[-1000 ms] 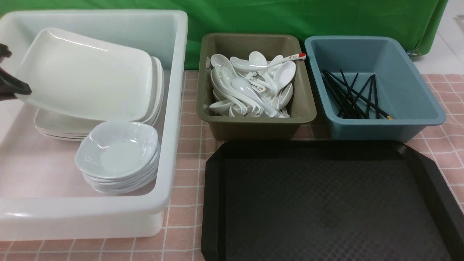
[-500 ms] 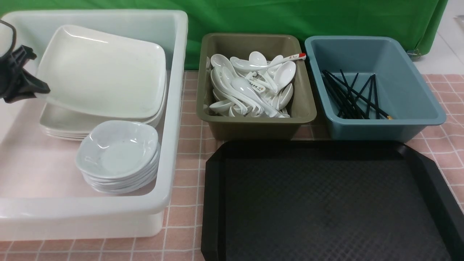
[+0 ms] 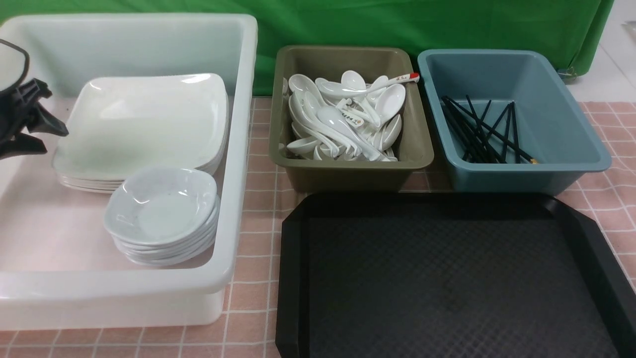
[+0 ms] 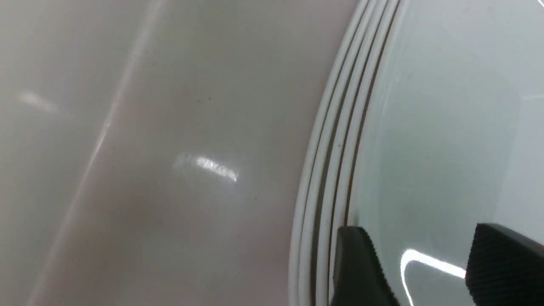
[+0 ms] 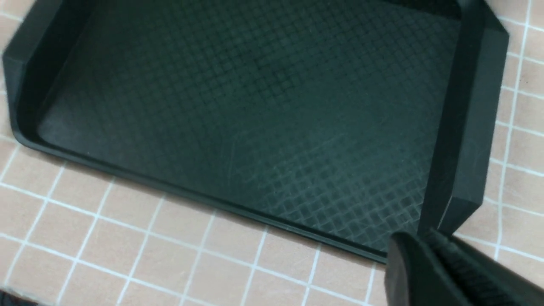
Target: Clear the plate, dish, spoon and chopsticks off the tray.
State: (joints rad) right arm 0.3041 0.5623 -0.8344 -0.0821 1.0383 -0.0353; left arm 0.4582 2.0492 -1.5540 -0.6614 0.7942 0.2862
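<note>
The plate (image 3: 144, 119) lies flat on top of a stack of like plates in the white tub (image 3: 238, 149). It also shows in the left wrist view (image 4: 446, 127). My left gripper (image 3: 56, 140) is open beside the plate's left rim, holding nothing; in its own view (image 4: 418, 231) the fingers stand apart over the plate. The dish (image 3: 161, 204) tops a stack of dishes in the tub's front. White spoons (image 3: 343, 119) fill the olive bin. Black chopsticks (image 3: 482, 132) lie in the blue bin. The black tray (image 3: 447, 278) shows only its textured surface. My right gripper (image 5: 418, 240) is shut, above the tray's corner (image 5: 467, 178).
The olive bin (image 3: 348, 169) and the blue bin (image 3: 521, 174) stand side by side behind the tray. A spoon with a red-tipped handle (image 3: 397, 79) lies on top of the spoon heap. A pink tiled cloth (image 3: 253, 238) covers the table; a green backdrop is behind.
The plate was tilted in my left gripper's hold; it has dropped flat onto the stack, and the gripper has let go and opened, moving slightly right.
</note>
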